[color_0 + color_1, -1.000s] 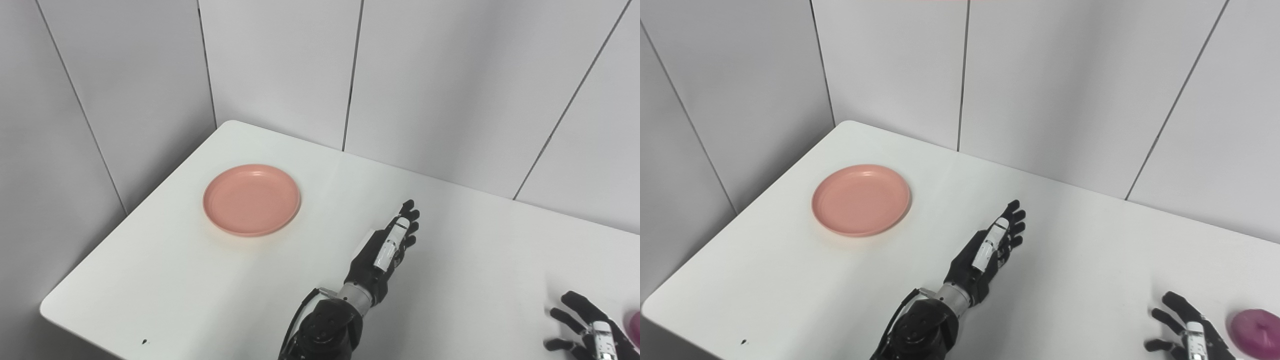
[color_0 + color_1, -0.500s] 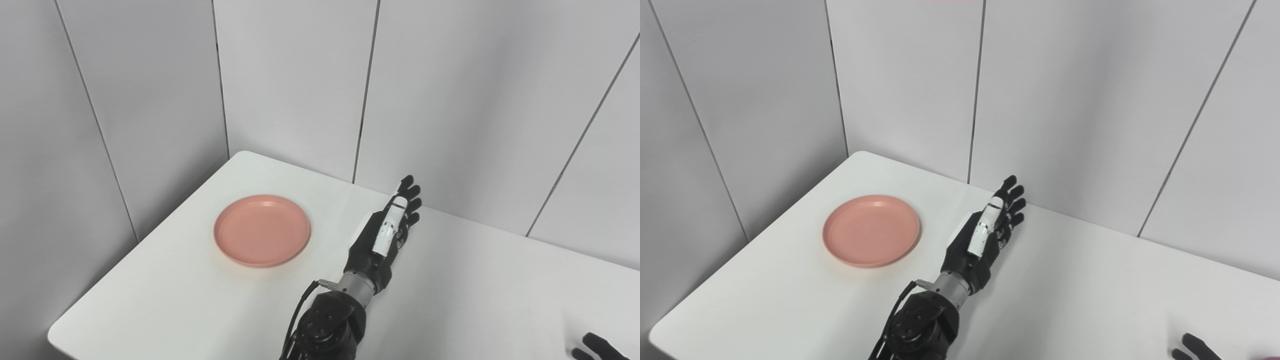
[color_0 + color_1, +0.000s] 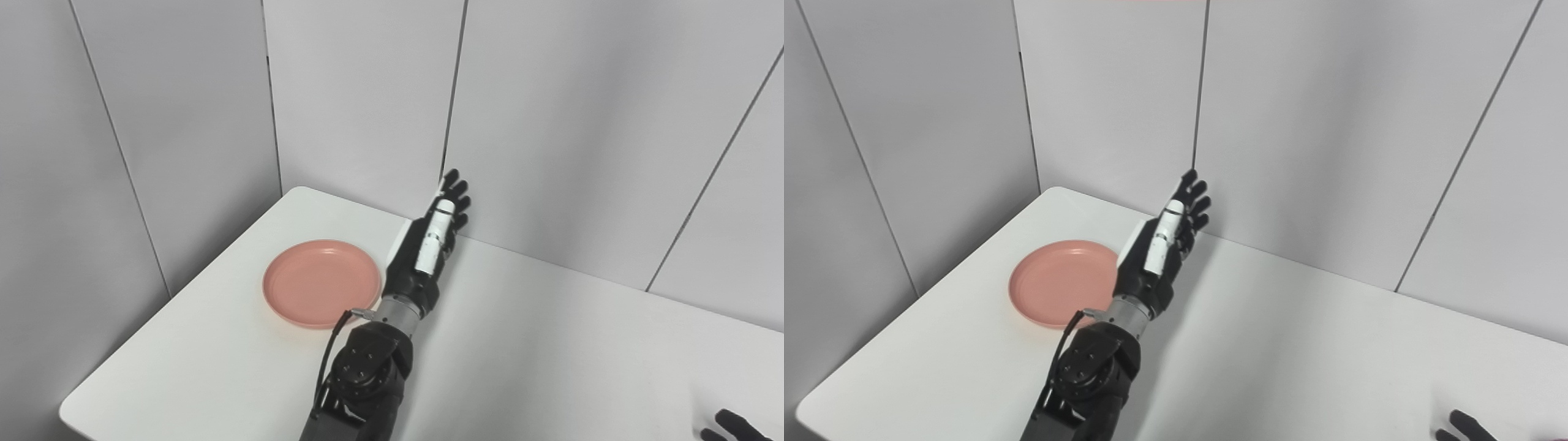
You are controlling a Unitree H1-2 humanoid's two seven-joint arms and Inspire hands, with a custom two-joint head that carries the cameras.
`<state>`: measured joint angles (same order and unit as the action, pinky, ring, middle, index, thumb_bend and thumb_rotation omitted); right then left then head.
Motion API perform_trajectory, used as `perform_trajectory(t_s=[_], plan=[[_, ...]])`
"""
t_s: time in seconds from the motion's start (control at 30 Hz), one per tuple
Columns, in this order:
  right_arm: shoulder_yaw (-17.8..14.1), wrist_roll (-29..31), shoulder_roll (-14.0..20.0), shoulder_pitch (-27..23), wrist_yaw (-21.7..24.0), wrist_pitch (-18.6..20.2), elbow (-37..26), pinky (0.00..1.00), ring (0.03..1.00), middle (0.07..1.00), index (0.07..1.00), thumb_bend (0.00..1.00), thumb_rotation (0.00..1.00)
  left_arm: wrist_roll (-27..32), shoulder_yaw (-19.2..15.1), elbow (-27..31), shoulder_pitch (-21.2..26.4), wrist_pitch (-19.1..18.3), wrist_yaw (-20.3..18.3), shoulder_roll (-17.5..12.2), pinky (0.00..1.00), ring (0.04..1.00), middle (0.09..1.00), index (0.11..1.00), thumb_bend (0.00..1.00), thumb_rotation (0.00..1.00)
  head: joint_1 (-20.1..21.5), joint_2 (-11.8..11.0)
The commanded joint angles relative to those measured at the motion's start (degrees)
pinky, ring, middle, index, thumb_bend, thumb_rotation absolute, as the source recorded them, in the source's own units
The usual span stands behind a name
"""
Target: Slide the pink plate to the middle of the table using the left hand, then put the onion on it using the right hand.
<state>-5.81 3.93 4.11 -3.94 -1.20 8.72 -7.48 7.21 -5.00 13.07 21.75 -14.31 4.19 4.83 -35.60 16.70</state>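
One plate was almost all I had in view of the task's things: the pink plate (image 3: 321, 283) lay flat on the white table (image 3: 551, 343), toward its far left corner, well left of the middle and close to the grey wall panels (image 3: 184, 122). Just right of it I saw my left hand (image 3: 429, 245) raised above the tabletop, fingers (image 3: 456, 190) stretched out straight and close side by side, pointing up toward the back wall, holding nothing. In both eye views its wrist and forearm overlapped the plate's right rim, so I could not tell whether they touched it. At the far right, at the bottom edge, only a few dark fingertips of my right hand (image 3: 729, 424) showed; I could not tell how that hand was set. I could see only a thin sliver of the onion, at the bottom right corner of the right eye view.
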Motion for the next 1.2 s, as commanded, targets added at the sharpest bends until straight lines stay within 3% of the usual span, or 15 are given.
perform_trajectory(t_s=[0.0, 0.23, 0.4, 0.73, 1.07, 1.17], plan=[[0.6, 0.2, -0.2, -1.1, 0.6, -0.4, 0.1, 0.21, 0.72, 0.779, 0.689, 0.4, 0.86, -0.2, -1.0, 1.7, 3.2, 2.5, 0.6, -1.2, 1.0, 1.0, 1.0, 1.0, 0.41, 1.0, -0.1, -0.1], [0.2, 0.9, 0.2, -1.4, 1.1, -1.9, 1.6, 0.23, 0.697, 0.762, 0.667, 0.34, 0.84, -0.5, -5.3, 2.5, 4.1, 4.6, 2.4, -4.6, 1.0, 1.0, 1.0, 1.0, 0.42, 1.0, -0.4, 0.1], [0.2, 0.5, 0.4, -1.5, 1.0, -2.0, 1.8, 0.23, 0.706, 0.771, 0.677, 0.38, 0.86, -0.6, -7.7, 3.8, 4.7, 4.3, 4.1, -6.1, 1.0, 1.0, 1.0, 1.0, 0.39, 1.0, -0.6, 0.2], [0.0, 0.9, 0.3, -1.5, 0.8, -2.5, 1.7, 0.26, 0.66, 0.732, 0.634, 0.27, 0.82, 1.0, -12.3, 6.3, 4.8, 3.0, 6.4, -8.2, 1.0, 1.0, 1.0, 1.0, 0.37, 1.0, -1.0, 0.4], [-0.1, 1.6, 1.4, -1.8, 1.8, -4.3, 3.5, 0.26, 0.646, 0.723, 0.626, 0.31, 0.82, 2.7, -17.1, -0.3, 5.7, 5.9, 8.6, -10.5, 0.99, 0.996, 0.992, 0.983, 0.38, 1.0, -1.9, 0.0], [-0.3, 1.9, 1.2, -2.0, 1.4, -3.0, 3.1, 0.25, 0.646, 0.723, 0.623, 0.33, 0.8, 3.4, -18.4, -1.4, 5.1, 7.0, 9.1, -11.1, 0.99, 0.991, 0.988, 0.973, 0.37, 1.0, -2.1, 0.0]])
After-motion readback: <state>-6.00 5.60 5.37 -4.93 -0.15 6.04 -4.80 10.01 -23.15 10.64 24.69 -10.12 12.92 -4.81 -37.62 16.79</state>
